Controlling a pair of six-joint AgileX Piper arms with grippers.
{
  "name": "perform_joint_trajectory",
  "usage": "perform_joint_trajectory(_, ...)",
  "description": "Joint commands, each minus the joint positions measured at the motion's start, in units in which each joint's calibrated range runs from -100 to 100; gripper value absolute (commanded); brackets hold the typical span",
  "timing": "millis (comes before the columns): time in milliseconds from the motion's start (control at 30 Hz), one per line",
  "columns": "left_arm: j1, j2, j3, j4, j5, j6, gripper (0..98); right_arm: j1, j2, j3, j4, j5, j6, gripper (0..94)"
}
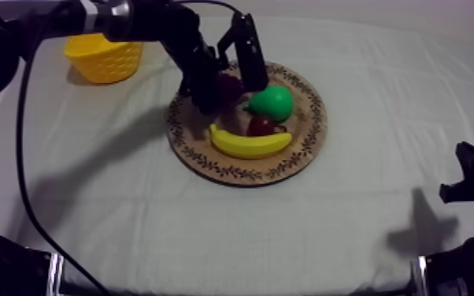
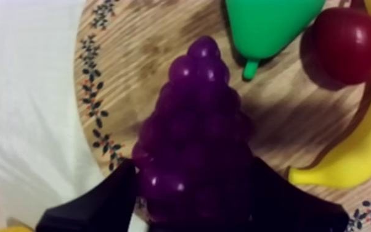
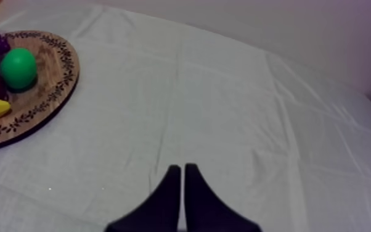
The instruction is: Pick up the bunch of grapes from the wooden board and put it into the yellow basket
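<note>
— Left gripper (image 1: pixel 228 79): what has it got?
— Its two black fingers (image 2: pixel 95 207) are clamped on the wide end of the bunch of grapes (image 2: pixel 194 123), one at each side and touching it.
— Where is the bunch?
— Over the round wooden board (image 1: pixel 303 149), at the far part of it on the side toward the yellow basket (image 1: pixel 105 57). I cannot tell whether it rests on the wood or is just off it. Its narrow tip is near the stem of the green pear (image 1: pixel 273 101).
— What else is on the board?
— The small red fruit (image 1: pixel 262 124) lies just beside the pear, and the banana (image 1: pixel 249 143) curves along the near side, close under the red fruit.
— And the basket?
— It stands upright on the grey-white cloth (image 3: pixel 225 92) at the far left of the table, apart from the board.
— Right gripper (image 3: pixel 183 168)?
— Its fingers lie together as a narrow wedge with nothing between them, low over bare cloth and well apart from the board.
</note>
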Motion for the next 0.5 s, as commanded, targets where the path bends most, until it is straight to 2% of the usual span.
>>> perform_joint_trajectory(0,-0.2,-3.2,2.6,0.02,-0.5,0.4,43.2,0.0,0.0,0.0,0.0,0.0,0.0,0.5)
perform_joint_trajectory(233,-0.4,-14.5,14.3,0.58,-5.7,3.0,43.6,0.0,0.0,0.0,0.0,0.0,0.0,0.5)
perform_joint_trajectory(467,1.7,-26.9,25.3,0.85,-10.4,7.2,43.8,0.0,0.0,0.0,0.0,0.0,0.0,0.5)
